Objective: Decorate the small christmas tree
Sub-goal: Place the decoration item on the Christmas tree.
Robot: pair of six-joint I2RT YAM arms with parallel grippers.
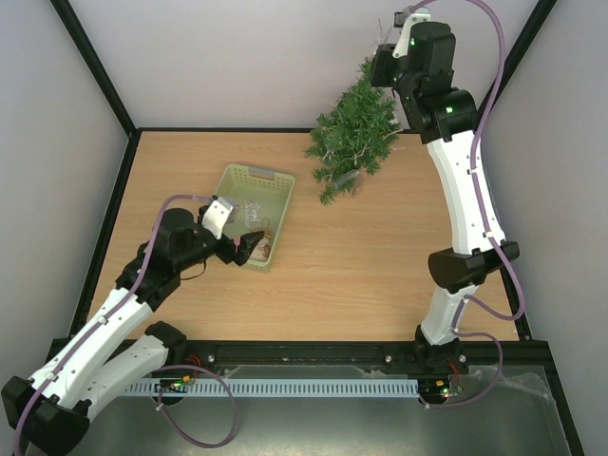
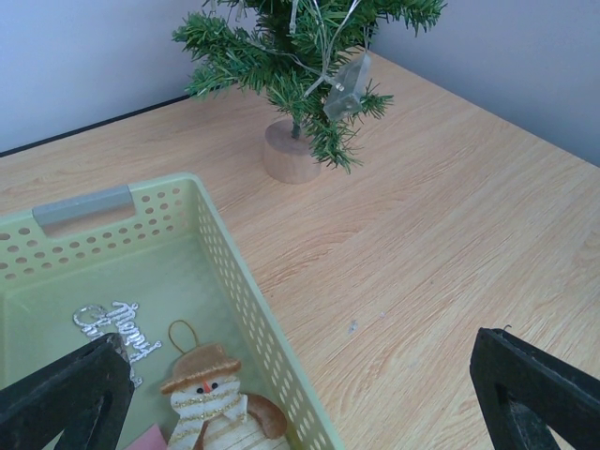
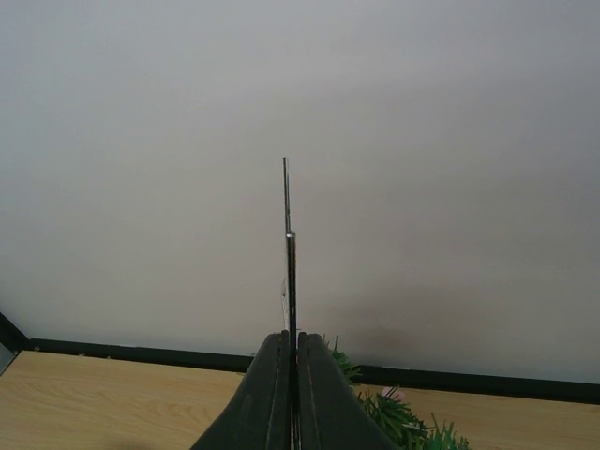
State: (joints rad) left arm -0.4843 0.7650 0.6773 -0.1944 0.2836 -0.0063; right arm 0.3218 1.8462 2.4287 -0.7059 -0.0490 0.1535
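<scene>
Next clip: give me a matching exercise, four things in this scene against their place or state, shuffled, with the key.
Things:
1 tree
2 snowman
3 left gripper
4 right gripper

Places or states:
a open, over the basket wall
b shut on a thin strip
c lying in the basket
d upright on a wooden base

Pairs: 1-d, 2-c, 3-a, 4-b

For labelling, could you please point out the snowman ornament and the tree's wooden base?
snowman ornament [image 2: 204, 401]: left wrist view, on its scarf.
tree's wooden base [image 2: 289, 157]: left wrist view, on its front face.
</scene>
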